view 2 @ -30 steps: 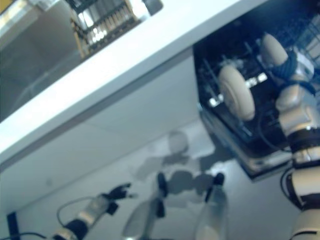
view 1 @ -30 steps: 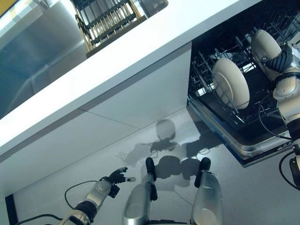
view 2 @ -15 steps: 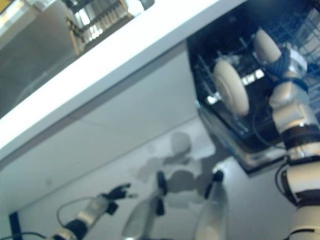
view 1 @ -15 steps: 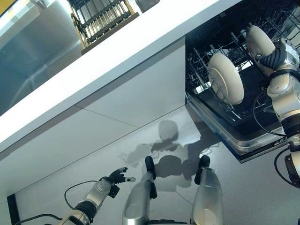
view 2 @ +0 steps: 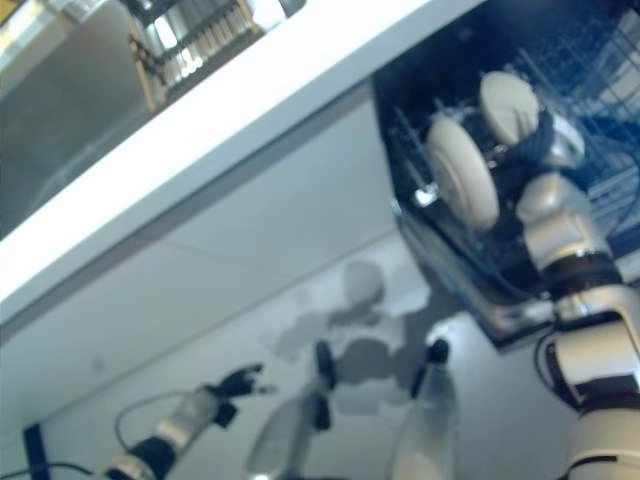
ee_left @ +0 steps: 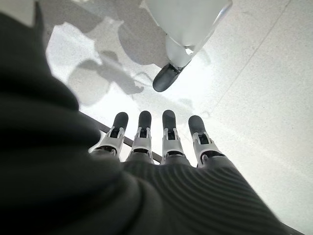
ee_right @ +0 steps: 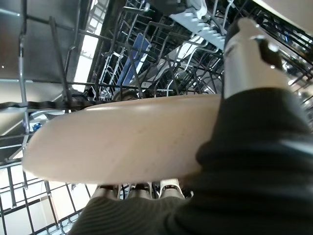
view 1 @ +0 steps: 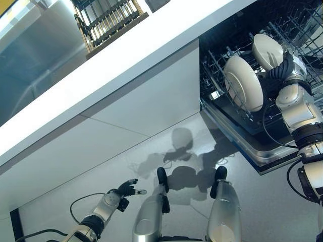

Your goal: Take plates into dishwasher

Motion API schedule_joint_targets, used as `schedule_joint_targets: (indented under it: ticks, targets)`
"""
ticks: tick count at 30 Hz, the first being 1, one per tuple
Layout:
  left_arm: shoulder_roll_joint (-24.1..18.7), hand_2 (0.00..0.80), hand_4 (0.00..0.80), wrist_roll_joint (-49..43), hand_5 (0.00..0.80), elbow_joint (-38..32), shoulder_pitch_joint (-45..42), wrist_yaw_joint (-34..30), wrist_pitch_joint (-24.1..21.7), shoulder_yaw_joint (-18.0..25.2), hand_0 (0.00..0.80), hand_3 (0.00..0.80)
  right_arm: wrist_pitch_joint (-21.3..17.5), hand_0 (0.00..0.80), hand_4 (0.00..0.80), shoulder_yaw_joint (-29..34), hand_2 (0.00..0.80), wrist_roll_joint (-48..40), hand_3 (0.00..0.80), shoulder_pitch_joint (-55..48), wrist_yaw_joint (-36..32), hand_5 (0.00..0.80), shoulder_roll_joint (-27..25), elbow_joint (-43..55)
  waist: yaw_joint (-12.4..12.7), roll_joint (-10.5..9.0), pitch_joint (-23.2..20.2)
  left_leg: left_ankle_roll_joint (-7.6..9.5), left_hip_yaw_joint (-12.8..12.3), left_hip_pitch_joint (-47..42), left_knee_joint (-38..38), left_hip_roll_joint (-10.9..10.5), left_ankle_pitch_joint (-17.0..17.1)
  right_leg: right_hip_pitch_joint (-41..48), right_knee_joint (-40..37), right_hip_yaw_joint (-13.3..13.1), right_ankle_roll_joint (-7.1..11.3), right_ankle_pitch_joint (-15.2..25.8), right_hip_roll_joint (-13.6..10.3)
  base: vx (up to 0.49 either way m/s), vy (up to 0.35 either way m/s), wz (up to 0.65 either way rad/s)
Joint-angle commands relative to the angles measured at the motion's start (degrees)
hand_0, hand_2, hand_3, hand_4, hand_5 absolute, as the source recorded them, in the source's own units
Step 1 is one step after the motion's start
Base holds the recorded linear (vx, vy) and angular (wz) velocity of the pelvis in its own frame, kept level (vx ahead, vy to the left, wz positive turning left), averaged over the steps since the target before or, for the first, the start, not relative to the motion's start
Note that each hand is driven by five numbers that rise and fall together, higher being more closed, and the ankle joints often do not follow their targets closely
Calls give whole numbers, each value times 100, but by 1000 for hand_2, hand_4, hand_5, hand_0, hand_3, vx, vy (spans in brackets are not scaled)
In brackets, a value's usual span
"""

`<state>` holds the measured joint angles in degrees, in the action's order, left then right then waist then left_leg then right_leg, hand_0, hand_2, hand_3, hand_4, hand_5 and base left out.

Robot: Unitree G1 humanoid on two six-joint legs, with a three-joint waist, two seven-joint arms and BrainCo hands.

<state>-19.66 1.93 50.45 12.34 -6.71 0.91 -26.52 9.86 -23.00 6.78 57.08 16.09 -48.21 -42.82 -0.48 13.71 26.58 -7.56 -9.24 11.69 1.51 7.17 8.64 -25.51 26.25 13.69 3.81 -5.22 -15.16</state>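
Right hand [view 1: 285,68] has thumb on top and fingers underneath a cream plate [view 1: 267,51], opening to let go of it inside the dishwasher rack [view 1: 303,30]. It's just beside a second plate [view 1: 243,83] already standing upright in the rack tines, above the open dishwasher door [view 1: 252,146]. Left hand [ee_left: 161,142] hangs low over the floor [ee_left: 274,88], fingers straight, holding nothing.
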Motion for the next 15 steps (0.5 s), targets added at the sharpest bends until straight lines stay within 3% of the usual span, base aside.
schedule_joint_targets:
  ticks: [1,15]
  targets:
    - [-244,0,0,-7,0,-48,201,51,91,-233,0,0,-411,0,0,-26,0,-230,0,229,94,0,83,6,143,-92,303,109,24,82,-83,180,133,387,-61,-121,65,-101,-31,0,0,0]
    - [-286,0,0,-68,0,-115,139,90,160,-225,0,0,-616,0,0,138,0,-482,0,261,460,0,-111,56,84,-92,46,81,-107,-199,35,184,115,793,-578,-82,96,64,16,-7,19,-1]
